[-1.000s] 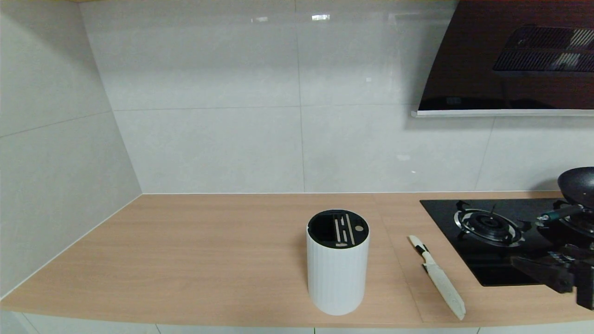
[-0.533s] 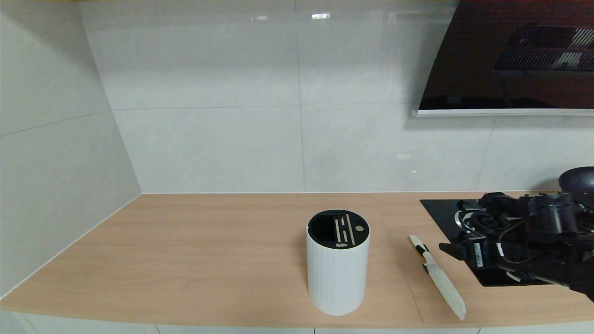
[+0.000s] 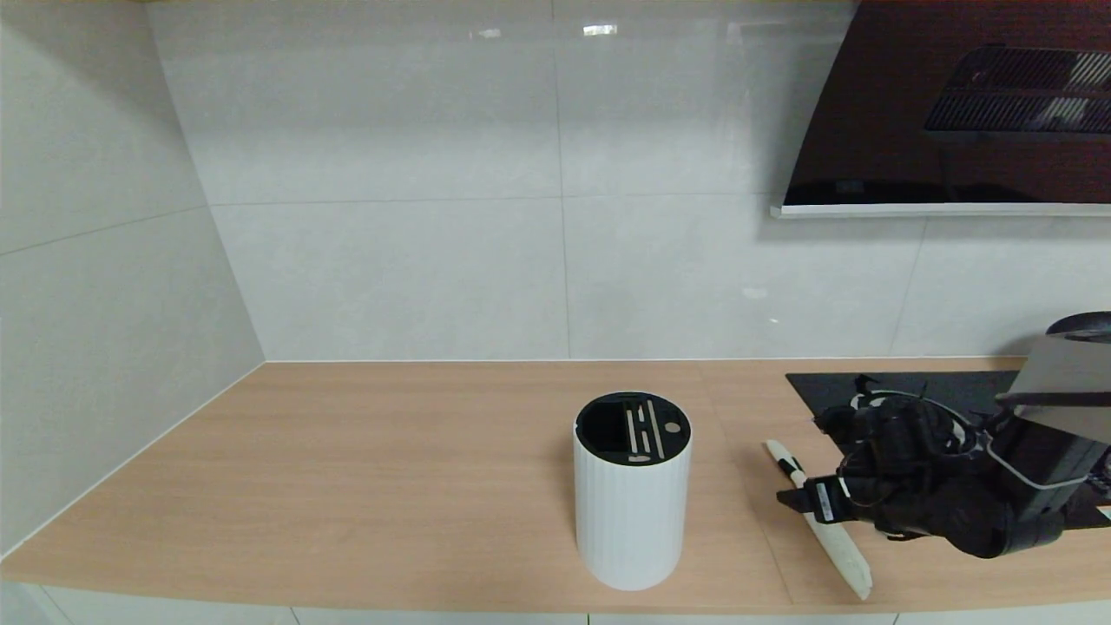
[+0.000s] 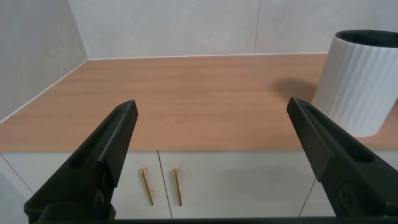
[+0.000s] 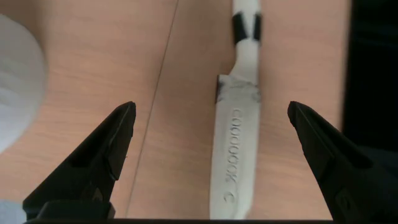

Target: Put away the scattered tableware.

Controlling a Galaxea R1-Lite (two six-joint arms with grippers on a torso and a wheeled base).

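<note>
Black right end effector (image 5: pixel 211 107) hovers wide-spread over the knife (image 5: pixel 239 155).

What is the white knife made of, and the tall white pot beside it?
The knife is probably ceramic or coated steel: its blade looks matte, speckled white, not shiny metal; the handle looks plastic, with a black band. The tall white pot is likely plastic: matte ribbed sides, black slotted top.

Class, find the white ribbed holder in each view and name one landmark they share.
Head view: white ribbed holder upright, knife to its right.
Left wrist view: holder near the countertop's front edge.
Right wrist view: holder's white curve beside the knife.
Shared landmark: wooden countertop.
</note>
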